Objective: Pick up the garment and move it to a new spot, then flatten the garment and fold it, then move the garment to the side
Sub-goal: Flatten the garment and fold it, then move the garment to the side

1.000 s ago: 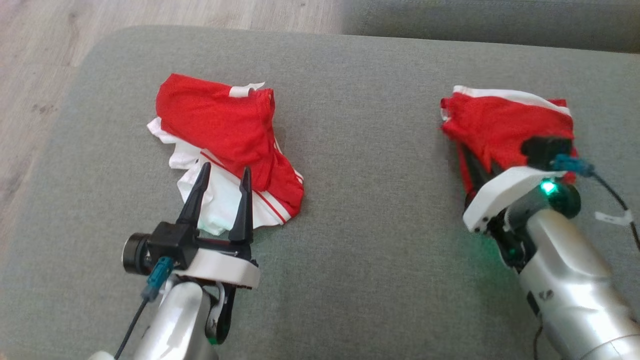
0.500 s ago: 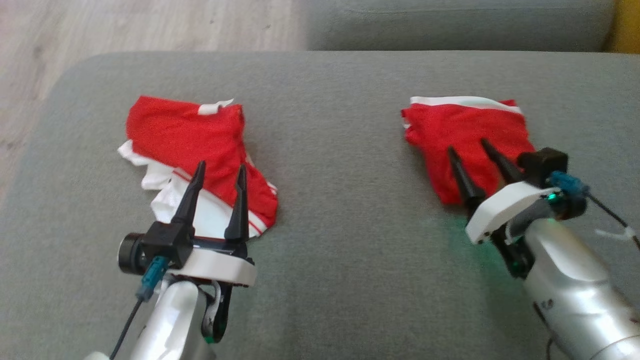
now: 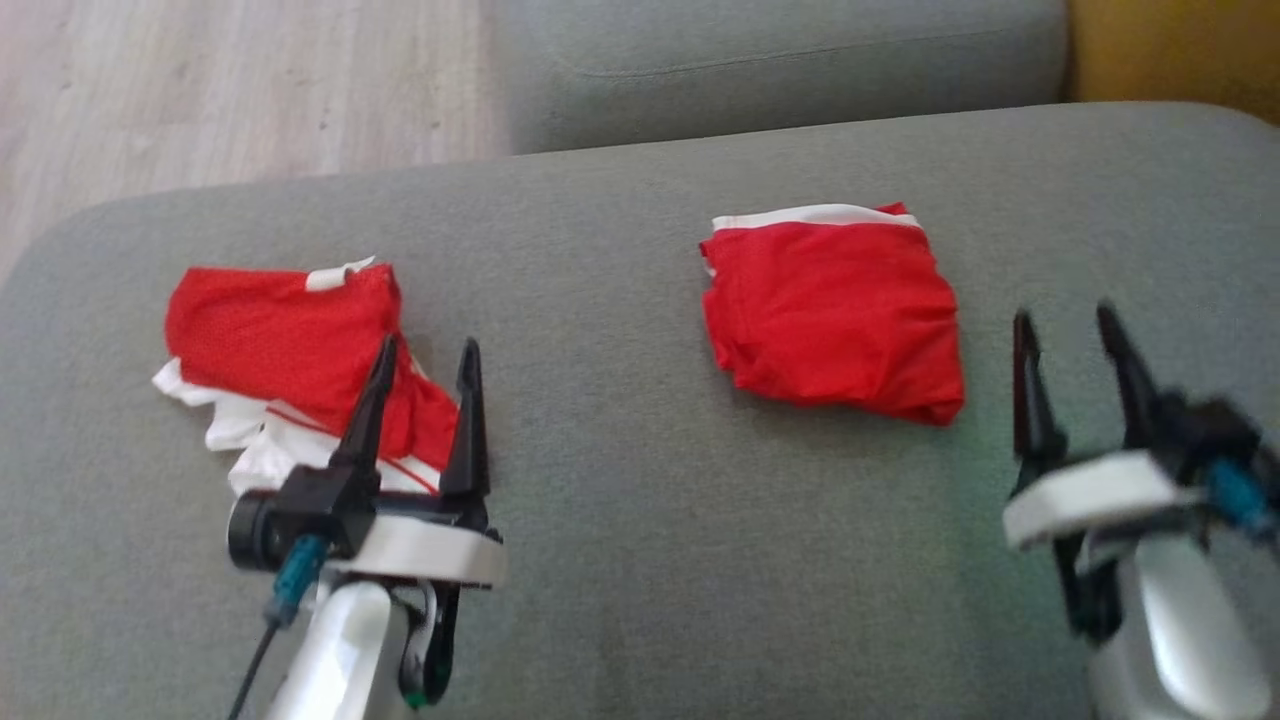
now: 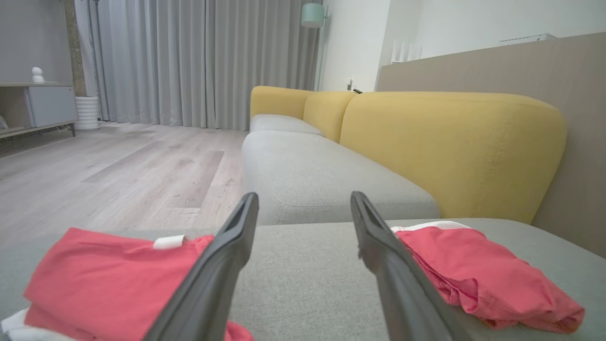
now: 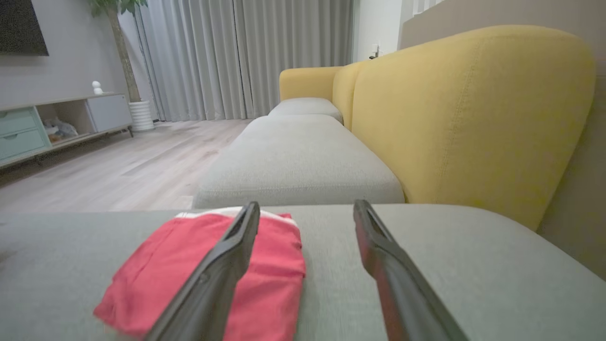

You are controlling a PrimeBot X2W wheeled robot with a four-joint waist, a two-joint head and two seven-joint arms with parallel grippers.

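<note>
Open room in the middle
Bare cushion (image 3: 600, 400) lies between the red pile (image 3: 280, 340) and the folded garment (image 3: 835, 310).

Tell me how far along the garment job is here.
Done, it seems: one red garment lies folded on the grey cushion, toward the robot's right. In hand: nothing; the right gripper stands open beside it, not touching, and the left gripper is open too. Left: the red-and-white garment by the left gripper is crumpled, not yet folded.
</note>
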